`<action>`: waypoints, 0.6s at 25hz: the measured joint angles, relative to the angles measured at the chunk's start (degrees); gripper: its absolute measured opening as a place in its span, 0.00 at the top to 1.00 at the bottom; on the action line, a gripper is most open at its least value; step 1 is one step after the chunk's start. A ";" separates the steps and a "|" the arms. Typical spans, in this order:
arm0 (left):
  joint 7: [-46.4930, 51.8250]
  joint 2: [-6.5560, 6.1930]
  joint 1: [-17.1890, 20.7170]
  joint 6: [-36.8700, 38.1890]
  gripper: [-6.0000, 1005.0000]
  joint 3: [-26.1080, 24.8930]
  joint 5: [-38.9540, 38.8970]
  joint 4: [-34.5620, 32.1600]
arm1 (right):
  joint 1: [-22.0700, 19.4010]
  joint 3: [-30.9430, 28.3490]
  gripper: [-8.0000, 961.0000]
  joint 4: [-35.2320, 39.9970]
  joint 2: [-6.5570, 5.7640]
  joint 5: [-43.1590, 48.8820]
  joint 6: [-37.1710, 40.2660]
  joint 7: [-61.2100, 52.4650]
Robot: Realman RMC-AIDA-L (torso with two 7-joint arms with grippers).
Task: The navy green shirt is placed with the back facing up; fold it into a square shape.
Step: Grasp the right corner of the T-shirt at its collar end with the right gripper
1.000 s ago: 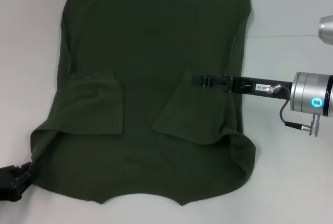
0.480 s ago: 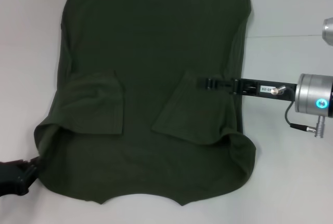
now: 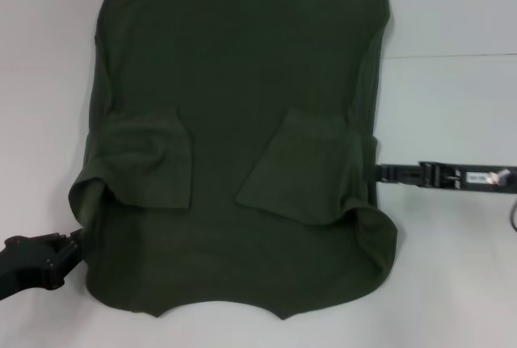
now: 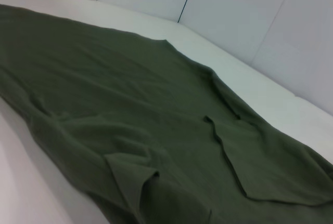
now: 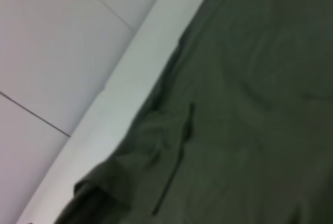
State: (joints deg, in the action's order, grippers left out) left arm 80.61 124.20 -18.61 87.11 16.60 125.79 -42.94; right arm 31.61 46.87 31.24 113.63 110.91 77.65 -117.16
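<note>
Shirt (image 3: 234, 106) olive, plain (sleeves folded inward)

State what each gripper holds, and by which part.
The left gripper meets the shirt at its near left edge; the right gripper is at the right edge. Neither grasp is confirmable.

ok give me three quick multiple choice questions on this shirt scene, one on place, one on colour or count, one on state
1. Where is the left end effector?
A. at the shirt's near left corner
B. on the far hem
C. mid-shirt

2. What colour is the navy green shirt?
A. cream
B. dark olive green
C. red

3. How do the sleeves lie?
A. spread outward
B. folded inward onto the body
C. rolled up

Key: 1 A, it sits at the lifted corner edge. 2 B, the cloth is uniformly dark green. 3 B, both flaps rest on the body; the right end effector is beside the right edge.
</note>
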 joint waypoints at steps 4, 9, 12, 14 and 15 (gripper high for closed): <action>0.03 0.01 -0.02 0.10 0.95 -0.05 -0.22 0.14 | -2.98 0.12 0.27 0.06 -0.56 0.03 0.61 0.45; 0.05 0.01 -0.18 -0.26 0.95 0.03 -0.37 0.74 | -5.08 0.14 0.27 -0.53 -0.35 0.07 0.67 2.09; 0.06 -0.02 -0.34 -0.36 0.95 0.09 -0.38 0.82 | -5.62 0.11 0.27 -0.66 0.16 0.50 0.14 2.87; 0.07 -0.02 -0.50 -0.35 0.95 0.13 -0.38 0.83 | -5.64 0.11 0.27 -0.72 0.55 0.87 -0.62 3.33; 0.07 -0.02 -0.55 -0.34 0.95 0.14 -0.38 0.84 | -5.55 0.18 0.27 -0.74 0.74 1.05 -0.99 3.43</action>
State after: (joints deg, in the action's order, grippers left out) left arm 80.68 124.18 -19.16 86.78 16.74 125.41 -42.10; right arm 26.06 47.06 30.50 114.37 111.96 76.66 -113.73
